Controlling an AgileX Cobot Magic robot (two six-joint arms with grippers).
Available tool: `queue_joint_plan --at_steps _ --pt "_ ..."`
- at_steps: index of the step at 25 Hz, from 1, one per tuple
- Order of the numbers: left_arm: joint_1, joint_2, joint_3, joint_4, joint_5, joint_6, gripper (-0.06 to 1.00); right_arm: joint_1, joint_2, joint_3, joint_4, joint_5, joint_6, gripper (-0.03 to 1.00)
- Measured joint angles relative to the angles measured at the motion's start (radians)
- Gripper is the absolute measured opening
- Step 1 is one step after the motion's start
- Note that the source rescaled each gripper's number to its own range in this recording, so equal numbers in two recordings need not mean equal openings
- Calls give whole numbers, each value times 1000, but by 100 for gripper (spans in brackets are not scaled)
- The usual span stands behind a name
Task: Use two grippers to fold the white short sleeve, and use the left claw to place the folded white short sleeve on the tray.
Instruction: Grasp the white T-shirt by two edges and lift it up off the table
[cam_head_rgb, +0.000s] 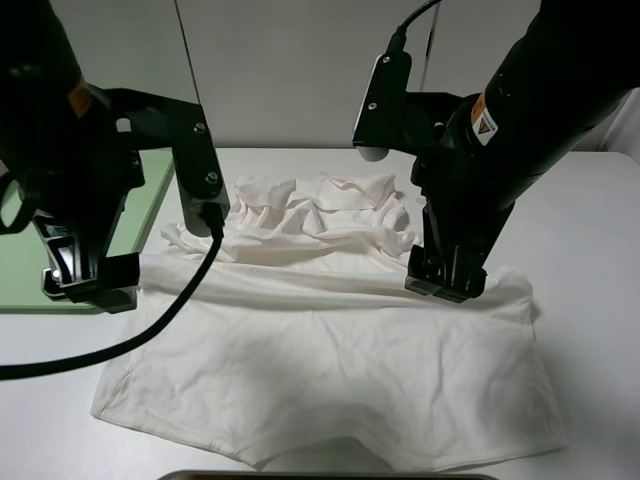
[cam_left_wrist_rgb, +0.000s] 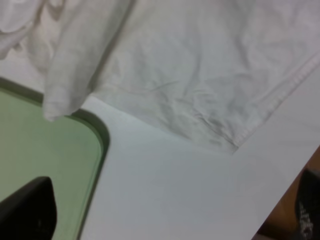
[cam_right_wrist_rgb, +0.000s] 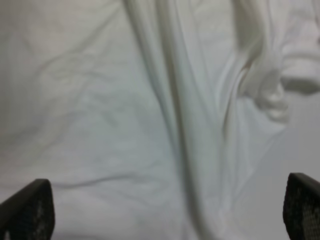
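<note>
Exterior high, white short sleeve (cam_head_rgb: 330, 350) edge overlapping tray (cam_head_rgb: 150, 210) rim

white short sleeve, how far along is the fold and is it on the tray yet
Done: one rough fold, a ridge running across the white short sleeve, with its far part bunched up. In hand: the left gripper and right gripper stand open near the ridge's ends, holding nothing. Left: more folding, then the left gripper must carry the shirt to the tray.

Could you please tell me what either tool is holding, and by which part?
Nothing is held; the left tool and right tool are both open.
</note>
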Motion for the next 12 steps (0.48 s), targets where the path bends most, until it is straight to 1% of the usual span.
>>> queue_joint_plan --at_steps 2,4,8,12 --pt "0 30 0 1 -2 17 95 0 13 0 -22 -31 -76 100" --pt "0 69 0 5 -5 39 95 0 26 0 -45 -34 -126 100" --pt "18 135 0 12 -32 71 95 -14 51 0 -79 -34 -150 100" --pt "35 178 0 42 -79 96 95 -74 113 4 -93 -38 -178 100"
